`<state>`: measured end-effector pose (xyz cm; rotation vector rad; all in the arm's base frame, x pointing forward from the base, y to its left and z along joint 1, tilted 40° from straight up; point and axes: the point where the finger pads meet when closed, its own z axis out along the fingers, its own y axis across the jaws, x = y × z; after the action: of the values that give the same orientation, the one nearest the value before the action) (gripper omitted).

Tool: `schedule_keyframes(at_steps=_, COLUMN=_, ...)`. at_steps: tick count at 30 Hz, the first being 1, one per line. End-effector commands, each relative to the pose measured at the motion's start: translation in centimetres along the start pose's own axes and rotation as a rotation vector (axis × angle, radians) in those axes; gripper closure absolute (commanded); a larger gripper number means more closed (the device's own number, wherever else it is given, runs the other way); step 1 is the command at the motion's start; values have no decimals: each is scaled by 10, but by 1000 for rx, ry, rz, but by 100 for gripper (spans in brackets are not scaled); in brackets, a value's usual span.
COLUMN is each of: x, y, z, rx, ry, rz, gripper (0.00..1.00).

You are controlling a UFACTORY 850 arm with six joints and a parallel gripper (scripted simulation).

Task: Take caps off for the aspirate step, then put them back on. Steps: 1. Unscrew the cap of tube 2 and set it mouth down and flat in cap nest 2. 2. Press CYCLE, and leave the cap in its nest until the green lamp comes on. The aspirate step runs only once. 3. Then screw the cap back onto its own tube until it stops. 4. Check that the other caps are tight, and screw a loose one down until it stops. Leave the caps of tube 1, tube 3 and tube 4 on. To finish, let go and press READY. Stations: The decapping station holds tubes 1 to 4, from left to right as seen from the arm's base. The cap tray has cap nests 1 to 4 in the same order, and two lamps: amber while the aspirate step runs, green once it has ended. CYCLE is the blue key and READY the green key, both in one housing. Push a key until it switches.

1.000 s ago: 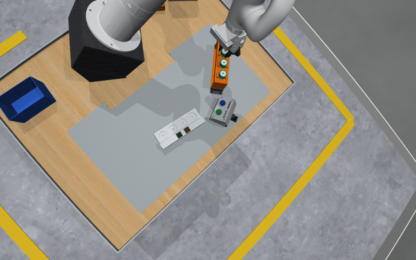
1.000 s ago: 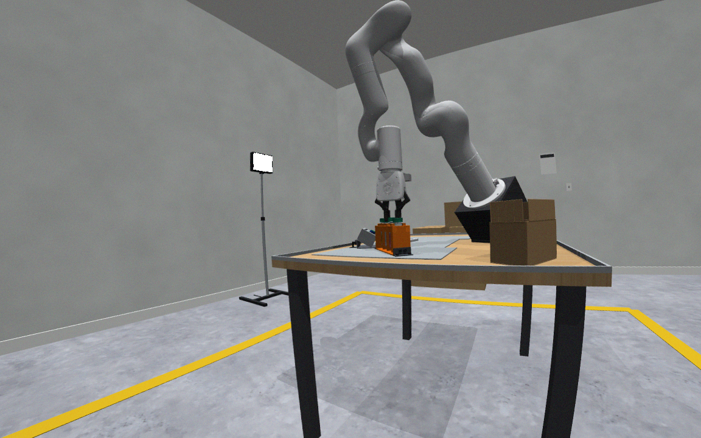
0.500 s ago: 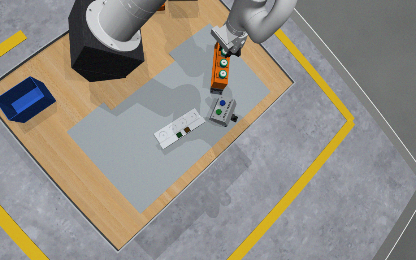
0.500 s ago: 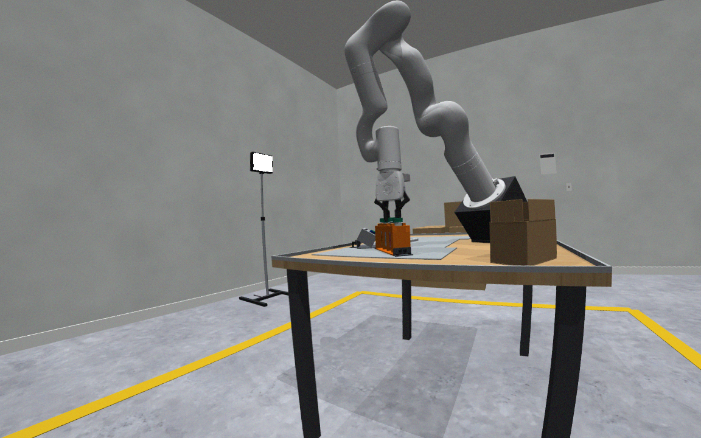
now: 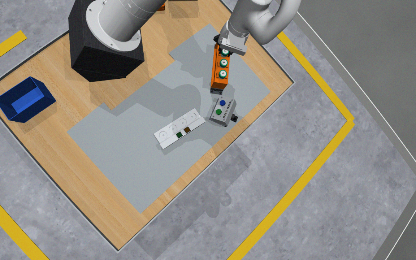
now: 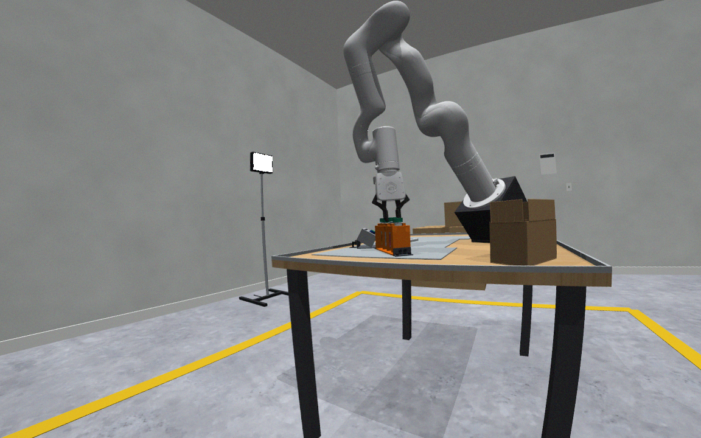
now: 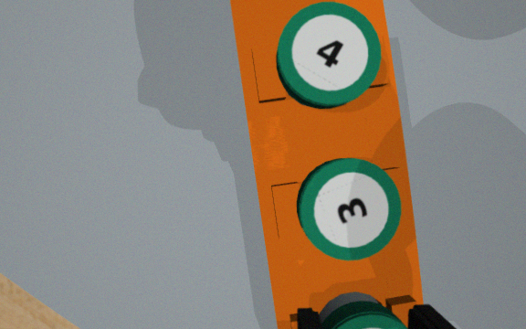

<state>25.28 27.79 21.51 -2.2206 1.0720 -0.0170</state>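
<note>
The orange decapping station (image 5: 219,82) (image 6: 394,239) (image 7: 327,132) bears green caps. Cap 4 (image 5: 222,74) (image 7: 329,52) and cap 3 (image 5: 223,63) (image 7: 351,209) sit on their tubes. My gripper (image 5: 225,52) (image 6: 391,218) (image 7: 364,316) points down and is shut on the cap of tube 2 (image 7: 368,322), which is at its tube, cut off by the wrist view's lower edge. Cap 1 is hidden. The white cap tray (image 5: 167,141) has empty nests; its green lamp (image 5: 179,134) and amber lamp (image 5: 186,129) are dark. The blue CYCLE key (image 5: 222,102) and green READY key (image 5: 218,111) share one housing.
A blue bin (image 5: 25,100) stands at the left of the table in the top view. Cardboard boxes (image 6: 521,234) stand near the arm's base. The key housing (image 5: 217,118) lies between the station and the tray's right end.
</note>
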Motion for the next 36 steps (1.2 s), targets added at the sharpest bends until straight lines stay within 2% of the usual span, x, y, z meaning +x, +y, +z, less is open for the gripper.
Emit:
schedule_keyframes(at_steps=1, x=0, y=0, z=0, rx=33, ry=19, rz=-193, gripper=100)
schedule_keyframes(at_steps=13, x=0, y=0, z=0, rx=27, ry=28, rz=-793, gripper=100)
schedule_keyframes(at_steps=15, x=0, y=0, z=0, rx=27, ry=28, rz=-793, gripper=100)
schedule_keyframes(at_steps=18, x=0, y=0, z=0, rx=25, ry=30, rz=-914, gripper=100)
schedule_keyframes(at_steps=24, x=0, y=0, z=0, rx=25, ry=30, rz=-914, gripper=100)
schedule_keyframes(at_steps=25, x=0, y=0, z=0, rx=25, ry=30, rz=-914, gripper=54)
schedule_keyframes(at_steps=36, x=0, y=0, z=0, rx=25, ry=30, rz=-914, gripper=54)
